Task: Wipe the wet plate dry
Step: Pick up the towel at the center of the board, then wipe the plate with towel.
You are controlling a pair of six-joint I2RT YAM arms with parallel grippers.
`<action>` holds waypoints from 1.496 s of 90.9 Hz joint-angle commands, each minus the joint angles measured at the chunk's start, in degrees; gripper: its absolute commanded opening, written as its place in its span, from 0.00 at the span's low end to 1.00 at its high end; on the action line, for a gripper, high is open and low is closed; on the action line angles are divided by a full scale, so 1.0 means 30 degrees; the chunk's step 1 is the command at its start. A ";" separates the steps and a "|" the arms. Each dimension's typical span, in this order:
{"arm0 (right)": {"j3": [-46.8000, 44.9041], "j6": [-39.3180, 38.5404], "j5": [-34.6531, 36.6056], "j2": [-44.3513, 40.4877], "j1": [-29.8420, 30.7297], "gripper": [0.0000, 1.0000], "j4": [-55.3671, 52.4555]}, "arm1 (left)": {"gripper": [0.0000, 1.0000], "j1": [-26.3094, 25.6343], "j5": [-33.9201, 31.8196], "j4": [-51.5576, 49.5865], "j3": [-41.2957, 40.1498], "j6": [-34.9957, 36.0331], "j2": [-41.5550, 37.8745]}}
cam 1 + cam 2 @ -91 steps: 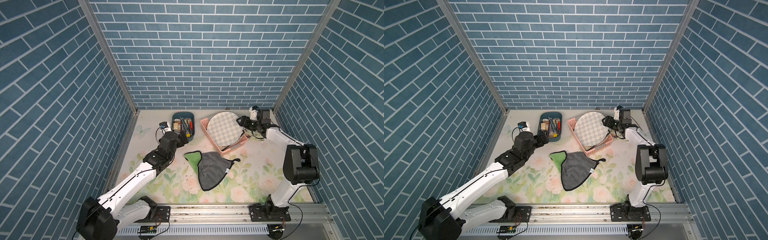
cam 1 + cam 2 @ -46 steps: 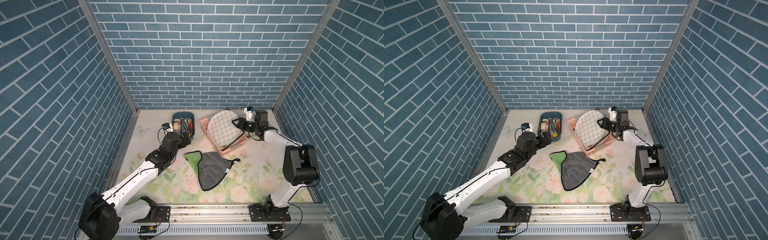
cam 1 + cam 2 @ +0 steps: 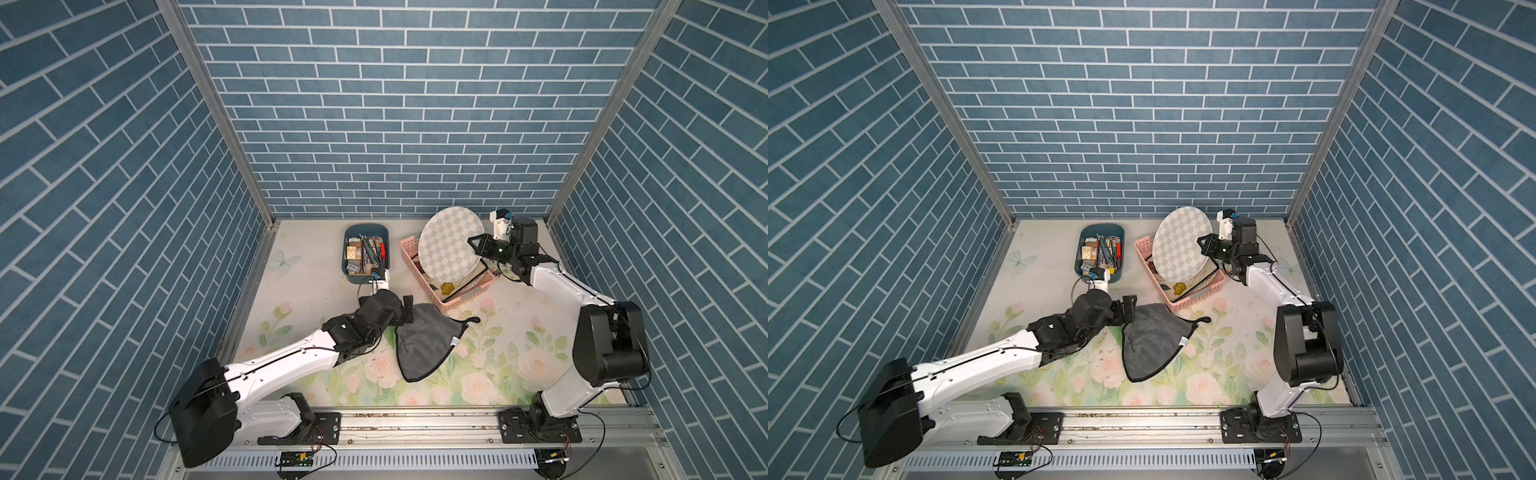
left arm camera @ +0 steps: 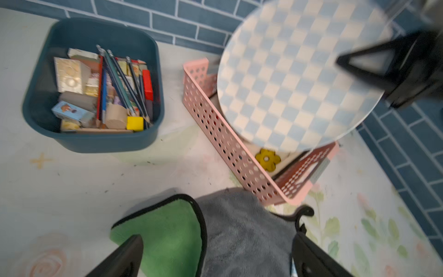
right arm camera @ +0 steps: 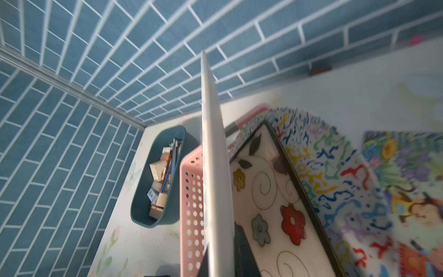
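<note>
The task looked to be at its pick-up stage, with no wiping begun. At the left, the left gripper (image 3: 409, 309) hung with its jaws spread wide over one corner of the grey cloth (image 3: 424, 349). The cloth lay flat on the flowered mat (image 3: 478, 374) with its green underside folded up at that corner. In the left wrist view a finger stood on each side of the fold, though whether either touched the fabric could not be told. The next move there probably called for a short descent and a pinch on the fold. Beyond it sat the blue bin (image 3: 365, 226) of pencils and blocks, which had no part in this. Further right, the checked plate (image 3: 451, 245) stood on edge, tilted, with its lower rim down inside the pink basket (image 3: 453, 303) in front of a flowered dish (image 5: 271, 191). Whether it rested there or had lifted off could not be told. The right gripper (image 3: 476, 246) was closed tight on the plate's rim. That plate would need to rise clear of the basket and come towards the middle, with its face turned to the cloth.

The left arm lay long and low from the front rail, its wrist bent down at the cloth. The right arm stood upright at its base by the right wall, with its forearm reaching back and inward to the plate
</note>
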 commanded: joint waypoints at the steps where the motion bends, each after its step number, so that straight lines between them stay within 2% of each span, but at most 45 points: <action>1: -0.0786 0.1106 0.2492 -0.3975 0.0053 0.00 0.2513 | 1.00 -0.1600 -0.3012 -0.1979 0.0839 0.0523 0.2245; 8: -0.1349 0.1396 0.3570 -0.5546 0.0083 0.00 0.2403 | 1.00 -0.2043 -0.4151 -0.3243 0.1762 -0.0009 0.4287; 16: -0.1538 0.1482 0.3802 -0.6776 0.0081 0.00 0.1750 | 1.00 -0.2078 -0.4180 -0.4488 0.3000 -0.0176 0.6904; 27: -0.1675 0.1485 0.3605 -0.7720 0.0124 0.00 0.0938 | 1.00 -0.2133 -0.2407 -0.4363 0.4311 0.0789 0.9303; 42: -0.2097 0.1657 0.3329 -0.8532 0.0214 0.00 0.0335 | 1.00 -0.2108 0.0968 -0.2368 0.4443 0.1571 1.0876; 53: -0.2495 0.1833 0.3328 -0.9070 0.0235 0.00 0.0286 | 1.00 -0.2106 0.0711 -0.3487 0.5222 0.1202 1.2791; 65: -0.2609 0.1977 0.3292 -0.9354 0.0273 0.00 0.0230 | 1.00 -0.2100 0.0698 -0.3500 0.5036 0.0909 1.3753; 67: -0.2621 0.1997 0.3319 -0.9385 0.0271 0.00 0.0227 | 0.98 -0.2106 0.0776 -0.3451 0.5031 0.0905 1.3850; 70: -0.2630 0.2040 0.3327 -0.9405 0.0264 0.00 0.0226 | 0.90 -0.2086 0.0875 -0.3407 0.5032 0.0893 1.3936; 74: -0.2635 0.2117 0.3355 -0.9444 0.0266 0.00 0.0226 | 0.67 -0.2022 0.0878 -0.3399 0.5024 0.0786 1.3922; 79: -0.2633 0.2183 0.3357 -0.9476 0.0280 0.00 0.0293 | 0.36 -0.1887 0.0744 -0.3348 0.4864 0.0544 1.3428; 89: -0.2713 0.2160 0.3415 -0.9562 0.0333 0.00 0.0479 | 0.00 -0.0864 0.1383 -0.2542 0.3872 -0.0147 1.0123; 100: -0.3059 0.2457 0.2508 -0.9517 0.0381 0.00 0.1260 | 0.00 0.1004 0.2504 -0.1350 0.3098 -0.0637 0.3912; 107: -0.3648 0.3267 0.1238 -0.9443 0.0717 0.00 0.2949 | 0.00 0.2157 0.2762 -0.0599 0.3483 -0.0624 0.0134; 111: -0.4151 0.4004 0.0636 -0.9433 0.1080 0.00 0.4223 | 0.00 0.2773 0.2998 -0.0264 0.4039 -0.0455 -0.1186; 117: -0.4826 0.5060 0.0455 -0.9452 0.1888 0.00 0.5935 | 0.00 0.3534 0.2846 -0.0433 0.5370 0.0137 -0.2138; 125: -0.5724 0.6879 0.0496 -0.9290 0.3087 0.00 0.8329 | 0.00 0.3982 0.1533 -0.1831 0.7333 0.1126 -0.1844; 136: -0.6292 0.8671 0.1027 -0.8892 0.4835 0.00 1.0779 | 0.00 0.4164 0.1711 -0.1189 0.7899 0.2193 -0.1084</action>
